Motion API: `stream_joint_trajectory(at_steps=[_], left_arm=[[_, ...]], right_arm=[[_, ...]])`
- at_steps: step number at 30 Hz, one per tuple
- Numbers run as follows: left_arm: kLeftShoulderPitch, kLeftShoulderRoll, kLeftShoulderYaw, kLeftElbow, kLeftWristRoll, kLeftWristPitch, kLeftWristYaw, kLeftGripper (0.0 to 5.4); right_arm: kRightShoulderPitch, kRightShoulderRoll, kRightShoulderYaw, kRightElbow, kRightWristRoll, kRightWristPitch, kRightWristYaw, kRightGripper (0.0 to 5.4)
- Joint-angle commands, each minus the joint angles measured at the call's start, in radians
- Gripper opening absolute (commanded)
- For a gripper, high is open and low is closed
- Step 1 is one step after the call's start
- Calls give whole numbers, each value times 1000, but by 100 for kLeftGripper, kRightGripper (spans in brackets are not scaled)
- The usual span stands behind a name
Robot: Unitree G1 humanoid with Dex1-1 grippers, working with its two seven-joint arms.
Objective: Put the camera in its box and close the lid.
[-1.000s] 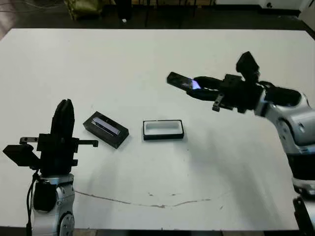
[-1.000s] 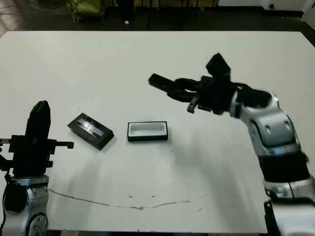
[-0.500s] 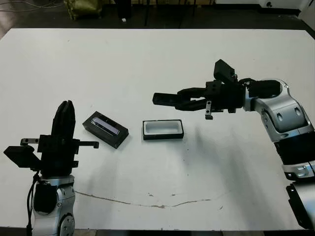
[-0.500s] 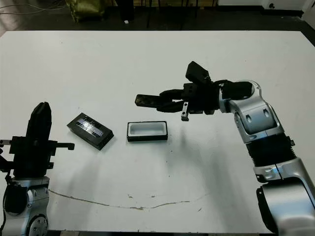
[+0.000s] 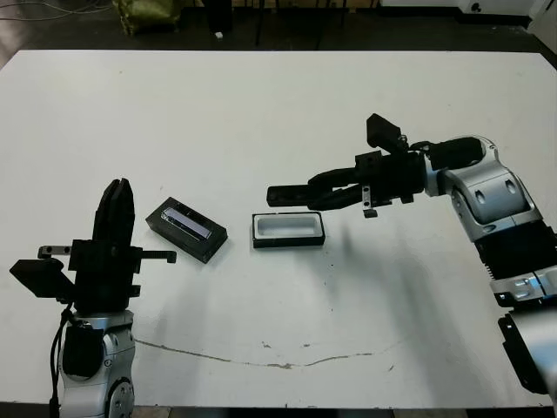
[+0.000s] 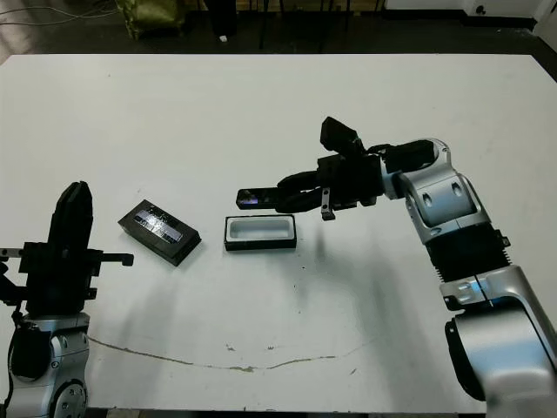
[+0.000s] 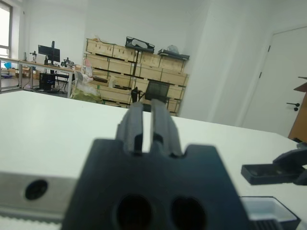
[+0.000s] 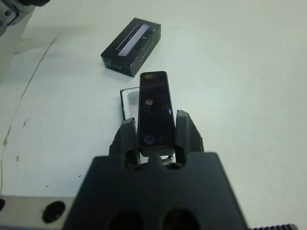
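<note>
Camera [image 8: 154, 108] gripped by right end effector [image 8: 156, 135] above box [image 5: 288, 229] | lid [image 5: 186, 228] beside | left end effector [image 5: 113, 213] closed, apart

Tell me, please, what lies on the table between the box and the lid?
Nothing. In the left eye view, only bare white table separates the box from the lid. The camera is held above, behind the box, not between them.

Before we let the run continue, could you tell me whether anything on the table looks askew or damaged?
Only the lid sits askew, lying at an angle left of the squarely placed box. A thin dark crack-like line crosses the table near its front edge. The right gripper holds the camera level above the box.
</note>
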Motion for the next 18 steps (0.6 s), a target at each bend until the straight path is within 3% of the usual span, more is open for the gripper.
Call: stream_joint_trajectory(at_steps=[1,4,18], left_arm=[[16,-4,-3,4,1,15,9,0],[19,-4,-4,3,4,18,13,0],[30,-3,-11,-23,-9,54,23,0]], right_arm=[[-30,12,24,41,-24,-8,37,25],[-50,20,40,66,-45,6,46,25],[-75,73,69,141,-121,-69,48,25]])
